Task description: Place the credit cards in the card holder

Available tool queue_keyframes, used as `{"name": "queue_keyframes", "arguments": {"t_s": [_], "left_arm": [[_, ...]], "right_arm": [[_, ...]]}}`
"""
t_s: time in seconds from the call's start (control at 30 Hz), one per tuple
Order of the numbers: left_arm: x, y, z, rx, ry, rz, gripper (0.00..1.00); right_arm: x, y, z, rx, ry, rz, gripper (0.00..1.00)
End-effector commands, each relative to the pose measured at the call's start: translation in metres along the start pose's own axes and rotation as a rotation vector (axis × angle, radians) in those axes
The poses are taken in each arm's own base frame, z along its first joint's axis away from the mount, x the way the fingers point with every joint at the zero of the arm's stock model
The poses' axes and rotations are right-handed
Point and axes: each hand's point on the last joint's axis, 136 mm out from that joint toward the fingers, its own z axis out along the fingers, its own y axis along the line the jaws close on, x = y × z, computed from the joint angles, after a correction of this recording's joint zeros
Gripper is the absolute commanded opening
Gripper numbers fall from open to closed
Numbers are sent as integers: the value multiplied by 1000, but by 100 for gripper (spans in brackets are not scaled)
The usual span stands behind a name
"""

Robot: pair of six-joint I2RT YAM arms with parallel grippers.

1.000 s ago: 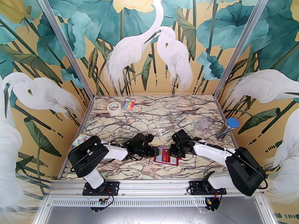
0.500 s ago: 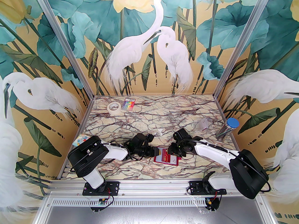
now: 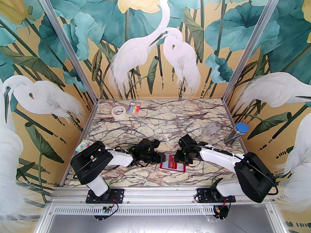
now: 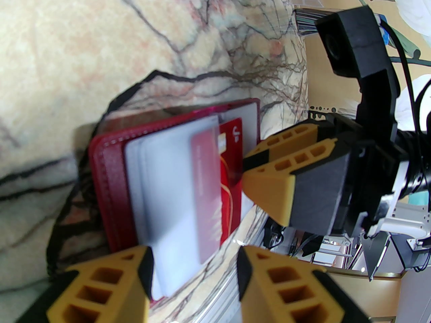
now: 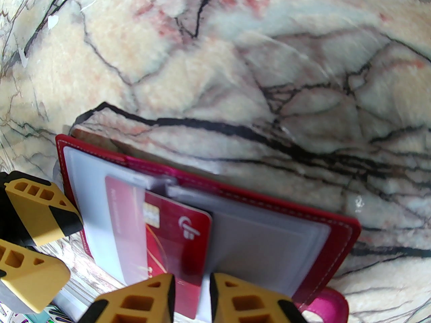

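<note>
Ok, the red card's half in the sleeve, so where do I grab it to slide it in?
Take the red card by its bare end, the one with chip and logo, coming from the right across the holder. Its other half lies under the clear sleeve, so probably only that end offers the jaws an edge.

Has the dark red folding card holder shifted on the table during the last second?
No. The dark red leather-look folding card holder lies where it did, its corners on the same veins of the marble-patterned table.
</note>
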Motion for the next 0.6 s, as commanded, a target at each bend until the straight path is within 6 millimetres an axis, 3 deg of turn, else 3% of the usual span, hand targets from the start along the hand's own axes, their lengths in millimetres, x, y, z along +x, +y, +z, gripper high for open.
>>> {"name": "queue_keyframes", "arguments": {"t_s": [0.0,0.57], "left_arm": [[6,16,6,-59,18,-5,46],[6,16,6,-58,20,-6,46]], "right_arm": [[-3,4,1,6,-6,-3,23],[-2,7,2,21,-4,-14,19]]}}
